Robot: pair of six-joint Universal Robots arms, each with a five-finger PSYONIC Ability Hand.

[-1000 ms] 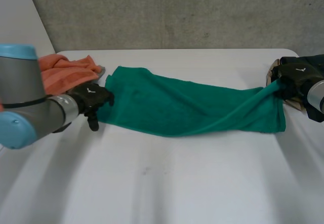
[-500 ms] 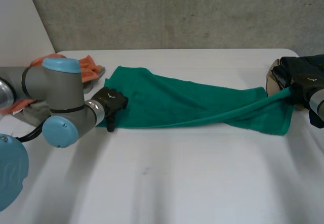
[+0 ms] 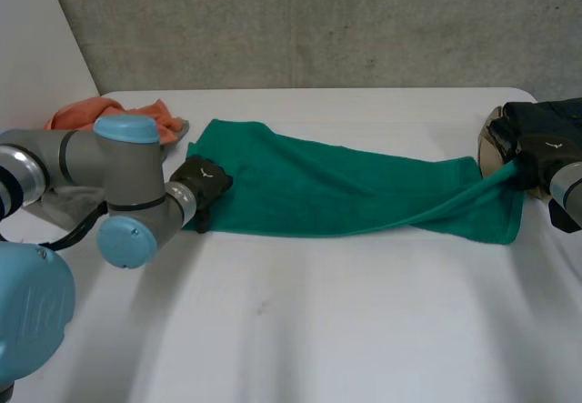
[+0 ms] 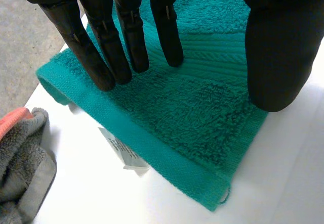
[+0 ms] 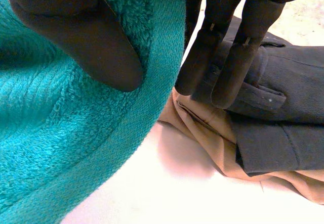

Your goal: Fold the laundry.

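- The green towel [image 3: 336,194] lies stretched across the white tabletop [image 3: 318,330], its long axis running from one robot hand to the other, with a short end at each.
- The left robot hand [image 3: 202,183] rests on the towel's left end near a corner. Its fingers [image 4: 129,37] are straight and flat on the pile, gripping nothing.
- The right robot hand [image 3: 541,159] is at the far right end. It pinches the towel's edge between its thumb [image 5: 86,37] and fingers, and the cloth rises off the tabletop towards it.
- Dark garments [image 5: 283,82] lie just beyond the right fingertips, and an orange cloth [image 3: 109,116] lies behind the left arm.
- Folding end to end likely needs the left hand to close on its corner first.
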